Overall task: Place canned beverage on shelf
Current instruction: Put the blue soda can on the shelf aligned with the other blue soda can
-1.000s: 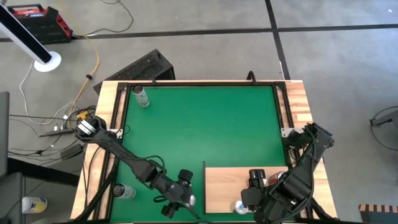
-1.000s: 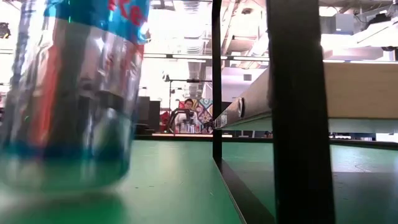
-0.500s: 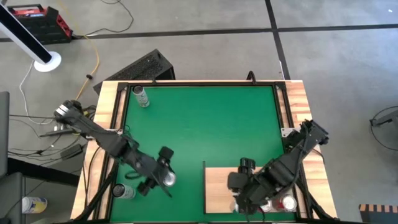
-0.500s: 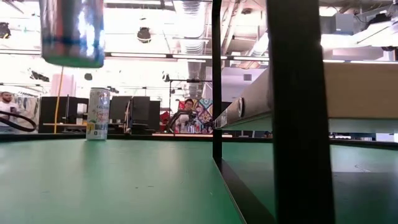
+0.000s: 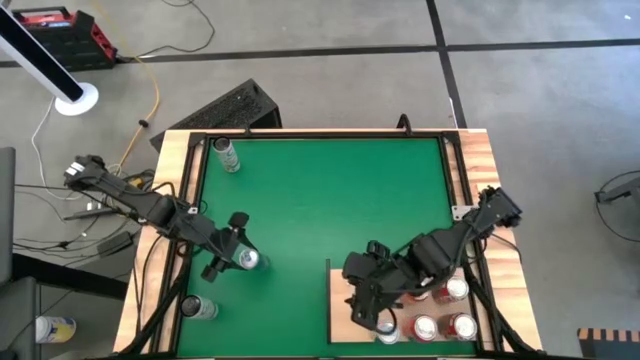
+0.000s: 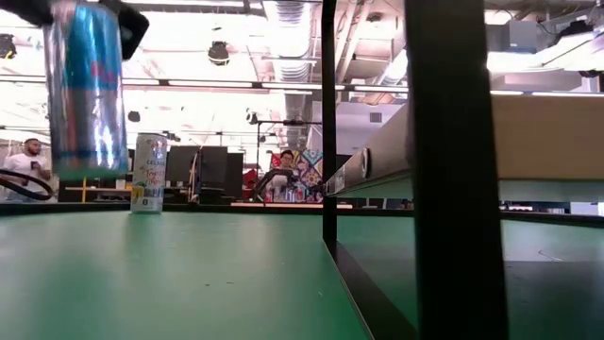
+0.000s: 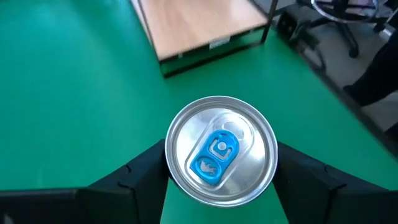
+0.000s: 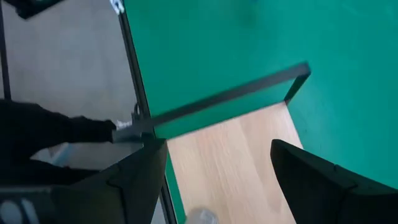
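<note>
Seen from above, a desk (image 5: 480, 160) edged in wood carries a green mat (image 5: 330, 200) and, at its near right corner, a pale wooden shelf (image 5: 345, 300) with a black frame. Eight cans show in this view. Five stand on the shelf: four red-topped cans (image 5: 442, 312) grouped together, and one silver can (image 5: 386, 332) at the near edge. One tall can (image 5: 226, 155) stands at the far left corner of the mat, and another can (image 5: 198, 308) at the near left corner. The eighth, a blue-tabbed can (image 5: 247, 261), is clamped in the left pincer (image 5: 232, 262) over the left side of the mat, well apart from the shelf.

The left wrist view shows that can's silver lid and blue tab between two dark fingers (image 7: 140, 177), pressed against its sides. The low view shows it hanging clear above the mat, a detail hidden from overhead.

The right pincer (image 5: 368, 300) hovers over the shelf's left part; its wrist view shows the fingers (image 8: 314, 177) spread apart, holding nothing.
</note>
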